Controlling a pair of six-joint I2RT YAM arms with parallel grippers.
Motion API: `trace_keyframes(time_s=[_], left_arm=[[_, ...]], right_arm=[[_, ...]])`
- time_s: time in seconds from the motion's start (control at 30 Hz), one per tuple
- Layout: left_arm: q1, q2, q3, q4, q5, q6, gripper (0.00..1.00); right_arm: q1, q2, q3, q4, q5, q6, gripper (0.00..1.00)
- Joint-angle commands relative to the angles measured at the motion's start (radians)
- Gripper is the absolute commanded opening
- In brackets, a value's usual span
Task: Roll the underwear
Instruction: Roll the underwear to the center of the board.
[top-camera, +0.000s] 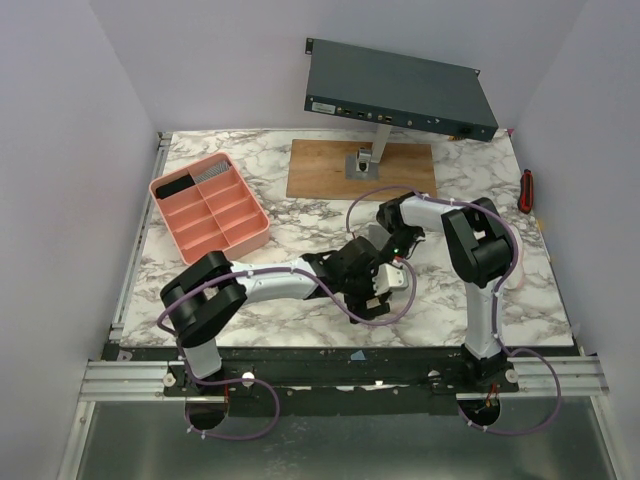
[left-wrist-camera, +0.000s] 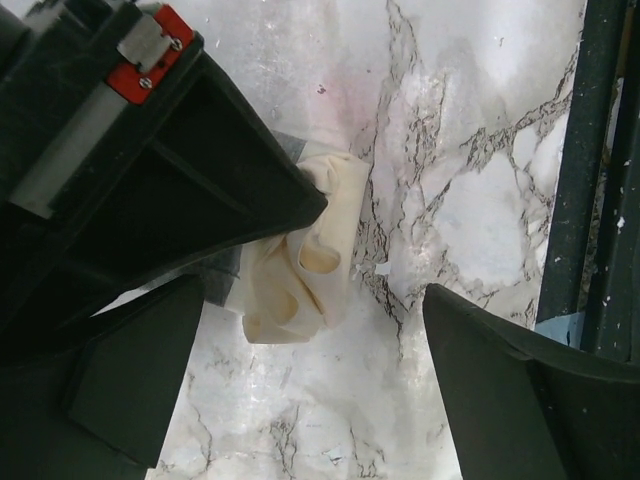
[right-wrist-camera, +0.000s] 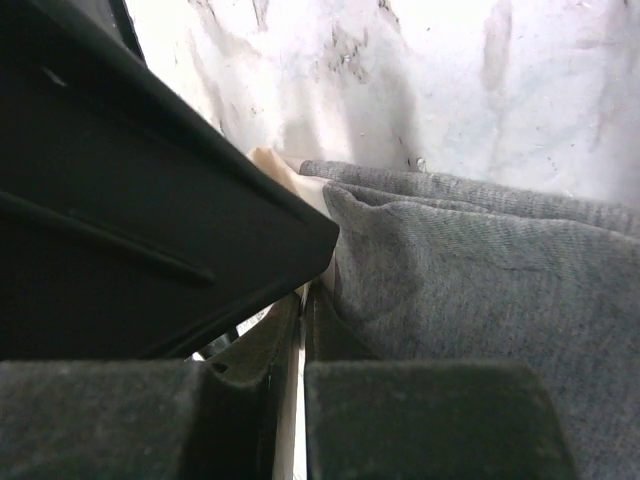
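On the table (top-camera: 500, 190), the underwear (right-wrist-camera: 480, 270) lies bunched mid-worktop, toward the near edge. The left gripper (left-wrist-camera: 315, 295) gapes wide over it. The right gripper (right-wrist-camera: 302, 330) seems pinched on its edge. Crowded so close, the two could collide, or a one-sided pull could drag the cloth instead of rolling it.

Top view looks down from behind; wrist views (very close) share the underwear (right-wrist-camera: 480, 270).

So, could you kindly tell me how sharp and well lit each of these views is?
Top external: even light, sharp, soft shadows. Left wrist: underwear crisp, marble table bright. Right wrist: the underwear's grey weave sharp, its own fingers nearly black, far marble washed out.
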Motion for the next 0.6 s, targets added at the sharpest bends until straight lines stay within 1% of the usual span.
trace_keyframes(time_s=[0.0, 0.07, 0.17, 0.3, 0.33, 0.43, 0.5, 0.57], left_arm=[[-0.005, 0.035, 0.017, 0.046, -0.018, -0.042, 0.96], [-0.005, 0.040, 0.016, 0.054, -0.021, -0.047, 0.95], [-0.005, 0.047, 0.014, 0.057, -0.020, -0.048, 0.90], [-0.003, 0.058, 0.019, 0.048, 0.011, -0.054, 0.78], [-0.003, 0.061, 0.022, 0.042, 0.020, -0.055, 0.74], [-0.003, 0.073, 0.041, 0.017, 0.047, -0.055, 0.54], [-0.003, 0.082, 0.052, 0.003, 0.060, -0.060, 0.46], [-0.003, 0.088, 0.056, -0.002, 0.069, -0.063, 0.41]], right_arm=[[-0.005, 0.029, 0.015, 0.012, -0.012, -0.011, 0.05], [-0.004, 0.025, 0.009, 0.015, -0.010, -0.009, 0.05], [-0.004, 0.022, 0.005, 0.020, -0.007, -0.006, 0.05], [-0.005, 0.020, 0.004, 0.025, -0.009, -0.001, 0.05], [-0.004, 0.020, 0.003, 0.027, -0.009, 0.001, 0.05], [-0.006, 0.021, -0.002, 0.036, -0.006, 0.006, 0.06], [-0.004, 0.020, -0.005, 0.043, -0.006, 0.009, 0.06], [-0.004, 0.022, -0.007, 0.047, -0.008, 0.012, 0.06]])
